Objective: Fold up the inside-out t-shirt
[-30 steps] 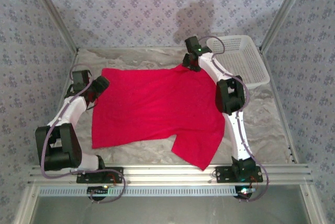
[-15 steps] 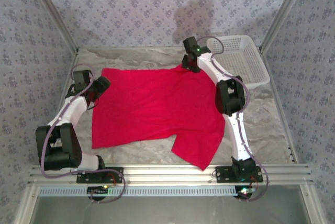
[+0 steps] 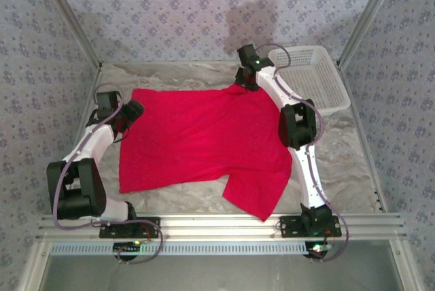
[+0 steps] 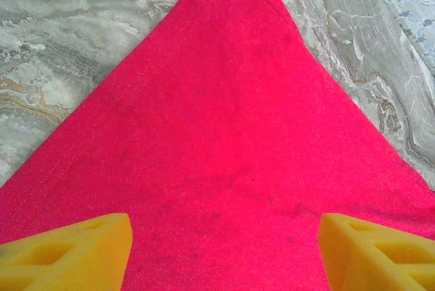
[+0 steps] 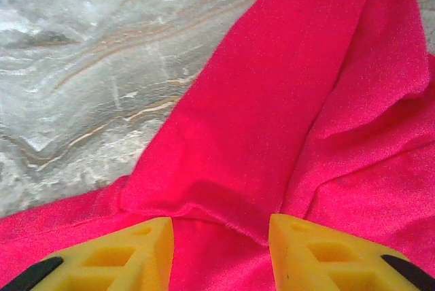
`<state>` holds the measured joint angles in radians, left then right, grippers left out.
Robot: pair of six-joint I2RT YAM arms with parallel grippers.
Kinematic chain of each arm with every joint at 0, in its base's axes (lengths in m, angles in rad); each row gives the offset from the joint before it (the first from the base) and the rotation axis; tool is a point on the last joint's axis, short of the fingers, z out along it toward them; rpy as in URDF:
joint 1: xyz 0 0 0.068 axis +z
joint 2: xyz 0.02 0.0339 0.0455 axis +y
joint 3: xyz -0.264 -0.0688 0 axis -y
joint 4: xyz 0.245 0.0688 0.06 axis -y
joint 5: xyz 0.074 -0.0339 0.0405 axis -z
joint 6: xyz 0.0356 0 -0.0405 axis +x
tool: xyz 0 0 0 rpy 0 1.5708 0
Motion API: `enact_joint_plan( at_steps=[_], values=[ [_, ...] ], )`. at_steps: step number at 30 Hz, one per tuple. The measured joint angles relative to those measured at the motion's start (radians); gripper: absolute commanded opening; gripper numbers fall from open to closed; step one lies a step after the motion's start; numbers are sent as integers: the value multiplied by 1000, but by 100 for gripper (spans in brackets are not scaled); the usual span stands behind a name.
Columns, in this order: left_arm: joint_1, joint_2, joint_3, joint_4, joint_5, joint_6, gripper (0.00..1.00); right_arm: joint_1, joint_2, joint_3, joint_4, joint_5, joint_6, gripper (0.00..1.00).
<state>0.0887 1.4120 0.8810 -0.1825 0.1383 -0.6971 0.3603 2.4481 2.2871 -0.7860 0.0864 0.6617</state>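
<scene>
Crimson t-shirt [image 3: 204, 138] lies spread flat; left pincer [image 4: 224, 236] gapes, right pincer [image 5: 221, 230] straddles a fold, grip unclear.

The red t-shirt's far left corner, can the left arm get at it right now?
Probably yes. The left gripper sits open over that corner of the t-shirt, and nothing lies on the cloth there to block it.

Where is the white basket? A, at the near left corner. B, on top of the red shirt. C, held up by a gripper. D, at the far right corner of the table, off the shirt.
D: the white basket stands at the far right corner of the table, beside the red t-shirt, not on it.
</scene>
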Motion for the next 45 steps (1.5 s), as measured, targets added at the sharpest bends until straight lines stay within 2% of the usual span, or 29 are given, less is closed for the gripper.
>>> enact_joint_plan(
  at_steps=[6,9,12,17,26,28,37,45],
  values=[
    [-6,4,0,0,0,0,72,-8,35,-5,5,-16,4,40],
    [-11,5,0,0,0,0,71,-10,38,-5,10,-23,10,31],
    [-11,5,0,0,0,0,70,-10,38,-5,17,-24,13,28],
    [-11,5,0,0,0,0,70,-13,39,-5,19,-23,20,38],
    [-11,5,0,0,0,0,70,-14,40,-46,30,-23,31,43],
    [-11,5,0,0,0,0,70,-14,44,-48,33,-23,32,39],
    [-11,5,0,0,0,0,68,-20,61,-48,34,-27,53,0],
    [-11,5,0,-1,-1,1,66,-25,61,-48,35,-31,56,0]
  ],
)
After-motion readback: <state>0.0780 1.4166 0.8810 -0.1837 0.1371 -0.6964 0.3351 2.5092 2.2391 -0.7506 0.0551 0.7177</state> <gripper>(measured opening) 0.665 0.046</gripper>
